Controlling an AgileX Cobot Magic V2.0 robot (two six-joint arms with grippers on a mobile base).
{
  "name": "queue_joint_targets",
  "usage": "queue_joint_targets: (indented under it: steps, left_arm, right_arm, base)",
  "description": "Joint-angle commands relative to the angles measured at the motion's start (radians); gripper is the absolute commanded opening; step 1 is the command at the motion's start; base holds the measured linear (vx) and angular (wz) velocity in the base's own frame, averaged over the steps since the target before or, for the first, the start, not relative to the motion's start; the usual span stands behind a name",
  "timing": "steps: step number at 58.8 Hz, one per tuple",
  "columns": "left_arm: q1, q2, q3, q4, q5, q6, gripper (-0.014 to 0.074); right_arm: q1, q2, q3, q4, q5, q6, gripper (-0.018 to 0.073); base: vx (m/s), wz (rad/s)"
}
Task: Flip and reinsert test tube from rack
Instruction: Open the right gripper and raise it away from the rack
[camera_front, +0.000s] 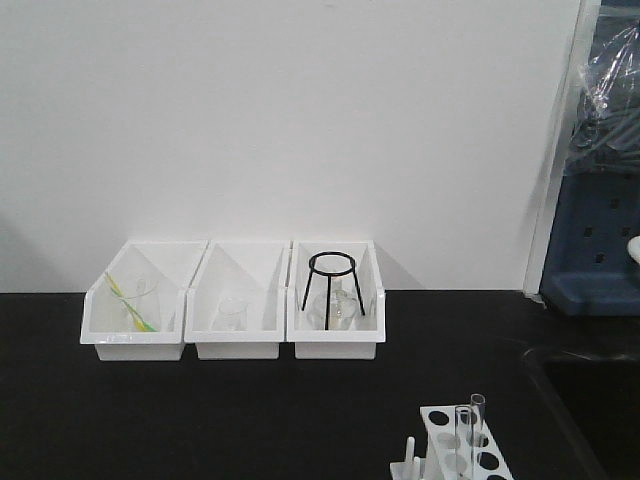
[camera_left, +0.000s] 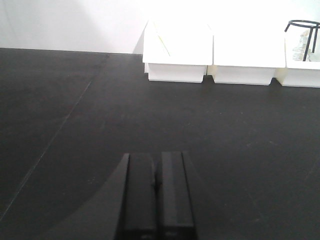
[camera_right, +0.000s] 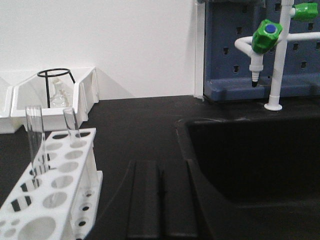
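Note:
The white rack (camera_front: 465, 450) stands at the front right of the black bench, with short pegs on its left side. Two clear test tubes (camera_front: 470, 425) stand upright in its holes. In the right wrist view the rack (camera_right: 55, 190) is at the lower left, with one tube (camera_right: 35, 140) nearer and another (camera_right: 71, 127) behind it. My right gripper (camera_right: 160, 165) is shut and empty, low over the bench just right of the rack. My left gripper (camera_left: 157, 157) is shut and empty over bare bench, far from the rack.
Three white open bins (camera_front: 235, 300) stand along the back wall; the right one holds a black ring stand (camera_front: 332, 285) and glassware. A black sink (camera_right: 250, 160) lies right of my right gripper, with a green-capped tap (camera_right: 265, 45) behind.

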Motion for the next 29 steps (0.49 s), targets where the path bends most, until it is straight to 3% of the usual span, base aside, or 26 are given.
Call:
queue_joint_targets:
  steps: [1, 29]
  left_arm:
    - [-0.004, -0.011, 0.002, -0.005, -0.079, 0.000, -0.0006]
    - [-0.004, -0.011, 0.002, -0.005, -0.080, 0.000, -0.0006]
  right_arm:
    - [-0.006, -0.063, 0.039, 0.010, -0.092, -0.001, -0.0012]
    - [-0.006, -0.058, 0.043, 0.007, -0.051, 0.016, -0.0012]
  base:
    - [0.00, 0.00]
    - [0.00, 0.00]
